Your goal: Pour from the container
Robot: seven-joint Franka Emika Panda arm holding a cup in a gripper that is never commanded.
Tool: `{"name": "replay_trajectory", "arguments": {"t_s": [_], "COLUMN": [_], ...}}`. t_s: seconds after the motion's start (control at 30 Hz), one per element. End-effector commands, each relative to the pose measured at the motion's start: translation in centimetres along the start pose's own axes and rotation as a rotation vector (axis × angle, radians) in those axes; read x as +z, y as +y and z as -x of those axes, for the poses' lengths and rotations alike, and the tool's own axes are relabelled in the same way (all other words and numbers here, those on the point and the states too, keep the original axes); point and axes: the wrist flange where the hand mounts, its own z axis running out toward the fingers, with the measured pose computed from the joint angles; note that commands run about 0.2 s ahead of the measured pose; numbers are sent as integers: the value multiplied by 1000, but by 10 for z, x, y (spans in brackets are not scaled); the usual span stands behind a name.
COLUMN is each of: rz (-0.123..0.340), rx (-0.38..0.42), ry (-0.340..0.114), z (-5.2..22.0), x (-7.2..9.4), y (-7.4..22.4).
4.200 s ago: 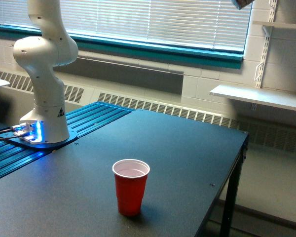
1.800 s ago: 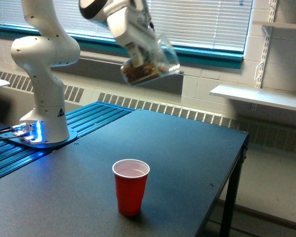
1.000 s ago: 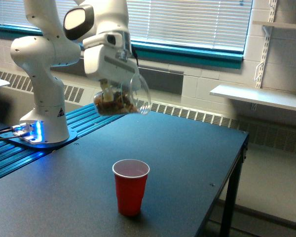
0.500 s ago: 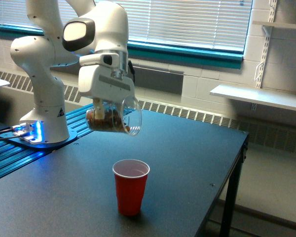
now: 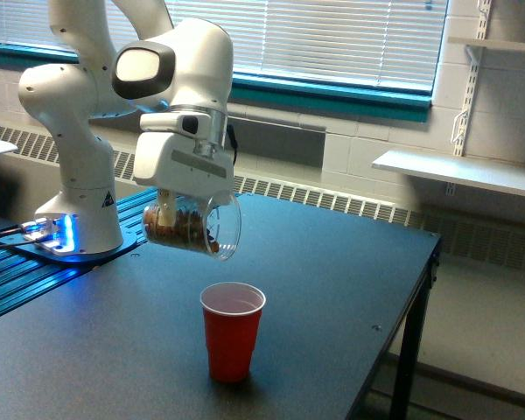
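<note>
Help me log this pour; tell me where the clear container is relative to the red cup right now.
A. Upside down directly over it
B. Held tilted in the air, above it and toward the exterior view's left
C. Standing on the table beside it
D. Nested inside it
B: the hand holds the clear container tipped on its side above the table, up-left of the red cup.

Red cup (image 5: 233, 330) upright on the dark table (image 5: 332, 280). Above it, toward the exterior view's left, clear container (image 5: 192, 227) of brown bits, tipped on its side, mouth toward the cup, clamped in the gripper (image 5: 177, 206).
</note>
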Motion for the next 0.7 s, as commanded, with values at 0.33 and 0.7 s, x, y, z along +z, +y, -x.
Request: {"name": "replay_trajectory", "arguments": {"t_s": [0.33,0.7], "rz": [72,106], "rx": [-22,-62], "ry": [-14,-29], "z": [2,7], "x": [12,21], "y": [-13,-22]}}
